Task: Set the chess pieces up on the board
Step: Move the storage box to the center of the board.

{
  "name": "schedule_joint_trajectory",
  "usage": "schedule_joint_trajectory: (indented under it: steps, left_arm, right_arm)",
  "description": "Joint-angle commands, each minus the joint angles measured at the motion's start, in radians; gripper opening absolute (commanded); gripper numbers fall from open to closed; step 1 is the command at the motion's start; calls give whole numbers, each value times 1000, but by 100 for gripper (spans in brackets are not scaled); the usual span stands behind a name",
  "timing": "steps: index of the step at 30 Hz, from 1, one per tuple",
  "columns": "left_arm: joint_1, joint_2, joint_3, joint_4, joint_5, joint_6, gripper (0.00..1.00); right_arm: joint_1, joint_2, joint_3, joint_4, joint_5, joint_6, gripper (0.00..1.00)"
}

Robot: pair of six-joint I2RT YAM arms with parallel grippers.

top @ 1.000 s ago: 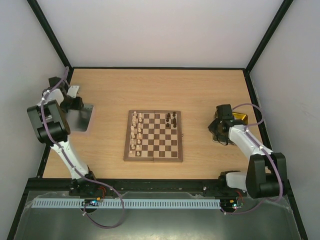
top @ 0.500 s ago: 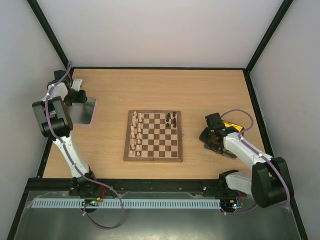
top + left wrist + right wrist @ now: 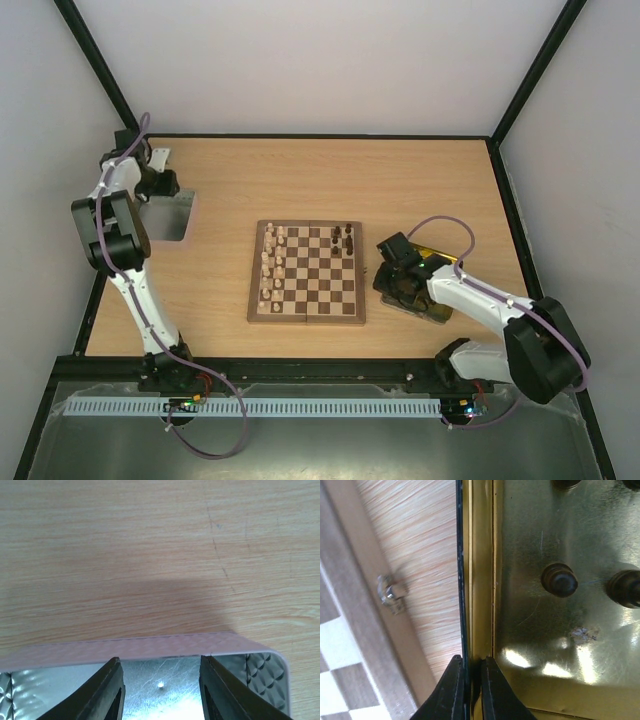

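Observation:
The board (image 3: 307, 272) lies mid-table. Pale chess pieces (image 3: 268, 265) stand along its left side and a few dark ones (image 3: 345, 238) at its far right. My right gripper (image 3: 392, 283) is shut on the rim of the yellow tray (image 3: 430, 258), just right of the board. In the right wrist view the fingers (image 3: 471, 662) pinch the tray wall (image 3: 482, 580), and dark pieces (image 3: 560, 580) lie inside the tray. My left gripper (image 3: 160, 185) is open and empty over the silver tray (image 3: 170, 215). In the left wrist view it (image 3: 160, 672) hangs above the tray floor (image 3: 160, 695).
The board's brown frame (image 3: 375, 630) and its metal latch (image 3: 390, 594) lie close to the yellow tray's left side. Black frame rails and white walls enclose the table on three sides.
My right gripper has dragged the yellow tray left, from the right edge to beside the board. My left gripper has moved toward the far left corner, over the silver tray.

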Motion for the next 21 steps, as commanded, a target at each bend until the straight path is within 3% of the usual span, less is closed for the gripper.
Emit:
schedule_joint_trajectory:
  steps: [1, 11, 21]
  left_arm:
    - [-17, 31, 52, -36, -14, -20, 44]
    - [-35, -63, 65, -89, 4, -13, 45]
    - [-34, -457, -222, -105, 45, 81, 49]
  right_arm:
    - [87, 46, 19, 10, -13, 45, 5]
    - [149, 40, 50, -17, 8, 62, 7]
    - [149, -48, 120, -161, 88, 29, 10]
